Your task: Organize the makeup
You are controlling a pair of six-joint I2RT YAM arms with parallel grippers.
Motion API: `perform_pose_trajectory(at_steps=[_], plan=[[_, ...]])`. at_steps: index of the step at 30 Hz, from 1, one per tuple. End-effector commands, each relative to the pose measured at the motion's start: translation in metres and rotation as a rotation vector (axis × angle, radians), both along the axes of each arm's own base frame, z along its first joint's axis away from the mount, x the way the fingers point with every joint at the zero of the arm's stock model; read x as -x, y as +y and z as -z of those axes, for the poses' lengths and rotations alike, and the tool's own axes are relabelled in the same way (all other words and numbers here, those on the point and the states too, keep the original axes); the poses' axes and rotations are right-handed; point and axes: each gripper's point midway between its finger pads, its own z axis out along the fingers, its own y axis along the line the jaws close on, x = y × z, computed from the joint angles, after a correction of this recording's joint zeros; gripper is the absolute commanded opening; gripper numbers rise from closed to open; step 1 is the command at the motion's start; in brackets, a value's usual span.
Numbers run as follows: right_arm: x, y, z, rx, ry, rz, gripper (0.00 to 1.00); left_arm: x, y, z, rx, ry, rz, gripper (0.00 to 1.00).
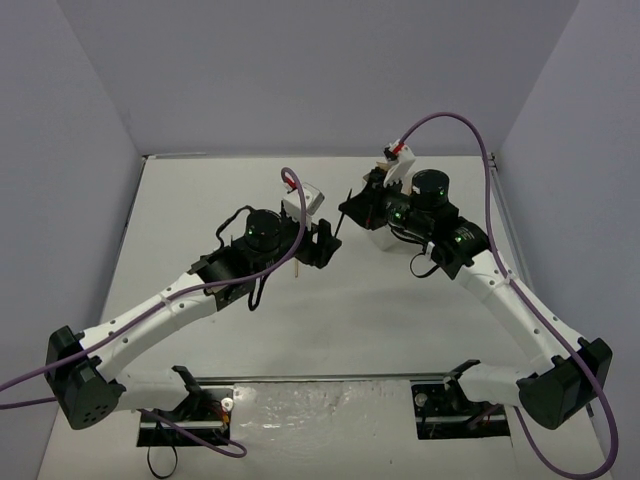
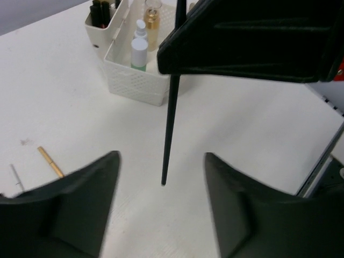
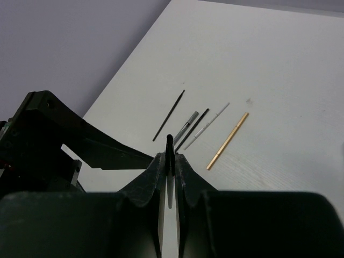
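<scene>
Over a white table (image 1: 200,200), the right gripper (image 3: 170,161) pinches a black pencil (image 2: 171,107), while the left gripper (image 2: 161,161) is spread. The thin hold could slip.

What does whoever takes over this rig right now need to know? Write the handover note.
Left gripper: open, empty, straddling the thin black pencil.
Right gripper: shut on that pencil, tip down.
Done: bottles and some dark items stand in the white box.
Left: box the held pencil, then the tan pencil, white stick and three darker sticks lying loose on the table.
</scene>
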Motion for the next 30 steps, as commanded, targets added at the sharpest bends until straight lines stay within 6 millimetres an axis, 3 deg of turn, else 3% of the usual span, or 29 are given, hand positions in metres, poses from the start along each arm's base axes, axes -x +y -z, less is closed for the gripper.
perform_pose_trajectory(at_steps=[1,2,5,10,15,20,25,30], plan=[[-0.025,-0.026,-0.022,0.050,-0.130,0.159,0.00,-0.003,0.019,-0.031,0.027,-0.024,-0.096,0.75],[-0.031,-0.035,-0.024,0.083,-0.152,0.202,0.00,-0.006,0.029,-0.032,0.018,-0.023,-0.139,0.88],[-0.052,-0.079,-0.020,0.197,-0.173,0.419,0.00,-0.011,0.064,-0.021,-0.061,0.020,-0.262,0.97],[-0.083,-0.157,-0.016,0.309,-0.182,0.686,0.00,-0.017,0.140,-0.011,-0.100,0.135,-0.444,0.97],[-0.102,-0.199,-0.017,0.359,-0.200,0.846,0.00,-0.014,0.201,0.008,-0.153,0.223,-0.559,0.97],[-0.126,-0.226,-0.019,0.334,-0.246,0.949,0.00,-0.015,0.227,0.032,-0.181,0.240,-0.611,0.97],[-0.140,-0.247,-0.014,0.321,-0.270,1.008,0.00,-0.012,0.237,0.052,-0.207,0.222,-0.639,0.97],[-0.153,-0.254,0.002,0.309,-0.267,1.021,0.00,-0.011,0.241,0.063,-0.222,0.241,-0.643,0.97]])
